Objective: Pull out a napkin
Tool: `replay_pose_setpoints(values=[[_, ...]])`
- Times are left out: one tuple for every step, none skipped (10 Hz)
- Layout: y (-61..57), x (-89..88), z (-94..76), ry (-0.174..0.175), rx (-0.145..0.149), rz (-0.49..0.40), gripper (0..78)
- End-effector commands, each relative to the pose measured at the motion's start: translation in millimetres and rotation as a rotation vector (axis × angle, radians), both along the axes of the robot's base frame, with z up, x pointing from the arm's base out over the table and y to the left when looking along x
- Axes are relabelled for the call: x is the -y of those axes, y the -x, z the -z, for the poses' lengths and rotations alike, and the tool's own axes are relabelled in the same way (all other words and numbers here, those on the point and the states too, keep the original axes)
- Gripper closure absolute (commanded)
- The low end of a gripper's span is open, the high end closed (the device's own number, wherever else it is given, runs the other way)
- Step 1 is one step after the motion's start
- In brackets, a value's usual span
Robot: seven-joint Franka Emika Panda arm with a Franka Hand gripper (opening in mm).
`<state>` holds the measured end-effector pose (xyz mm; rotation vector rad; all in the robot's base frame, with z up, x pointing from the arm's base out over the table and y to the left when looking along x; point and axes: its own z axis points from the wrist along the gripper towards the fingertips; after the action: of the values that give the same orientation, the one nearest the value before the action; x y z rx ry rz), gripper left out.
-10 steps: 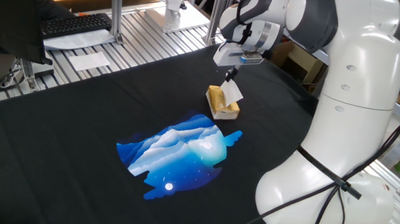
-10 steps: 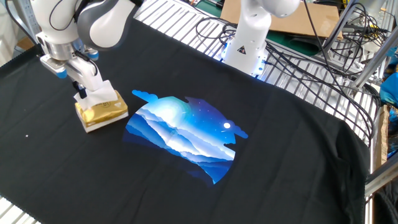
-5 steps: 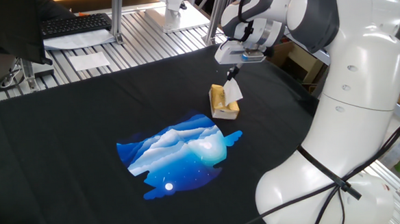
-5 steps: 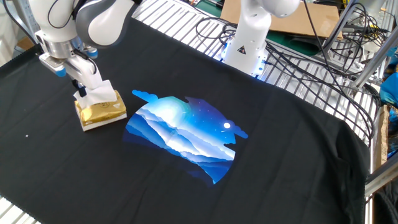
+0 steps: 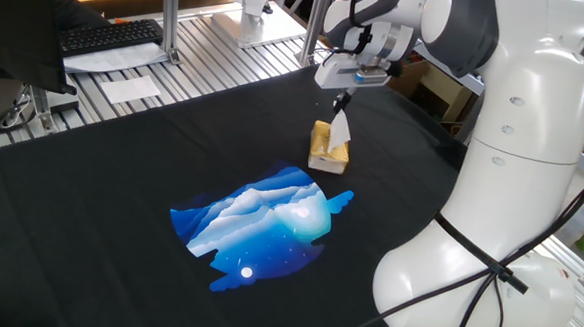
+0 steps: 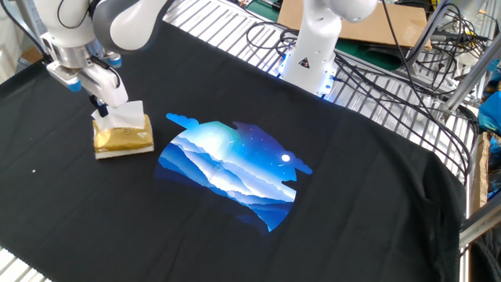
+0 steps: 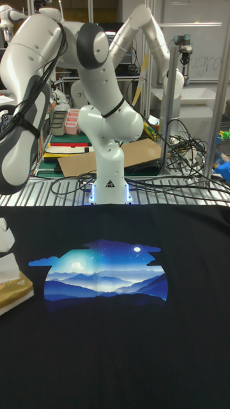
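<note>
Black cloth (image 5: 122, 172) with a blue mountain print (image 5: 260, 223) covers the table, which is ringed by metal rails, cables and a second robot base on the far side. Near the cloth's edge closest to the working arm sits a small yellow-tan box (image 6: 123, 135). Rising from its top is the napkin (image 6: 124, 116), a white tissue drawn up into a peak but with its lower part apparently in the box's slot. The gripper (image 6: 100, 103) hangs directly over the box, its dark fingers clenched on the napkin's upper tip; in one fixed view the tissue narrows upward into the fingers (image 5: 340, 105).

The box looks slightly tipped in one fixed view, its near edge seemingly lifted off the cloth, which suggests the tissue is dragging it. If the pull goes on straight up, the light box could ride along rather than release the sheet. A faster tug risks tearing the thin paper at the pinch, or the tip slipping free of the fingers.
</note>
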<state>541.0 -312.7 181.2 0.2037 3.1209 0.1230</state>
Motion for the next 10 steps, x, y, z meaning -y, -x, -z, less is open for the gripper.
replay_pose_setpoints(values=[[-0.3,5.1,-9.0,0.021,0.000,-0.001,75.0],[-0.3,5.8,-11.2,0.025,-0.002,-0.002,75.0],[-0.1,6.6,-12.8,0.028,-0.004,-0.003,75.0],[1.2,6.4,-15.5,0.033,-0.009,-0.003,75.0],[2.2,5.9,-17.3,0.036,-0.012,-0.002,75.0],[3.1,5.1,-18.8,0.036,-0.015,-0.001,75.0],[4.1,3.4,-20.1,0.037,-0.015,0.001,75.0],[4.2,3.1,-20.3,0.037,-0.015,0.002,75.0],[6.4,-1.6,-23.0,0.042,-0.018,0.009,75.0],[6.5,-1.8,-23.1,0.042,-0.018,0.010,75.0]])
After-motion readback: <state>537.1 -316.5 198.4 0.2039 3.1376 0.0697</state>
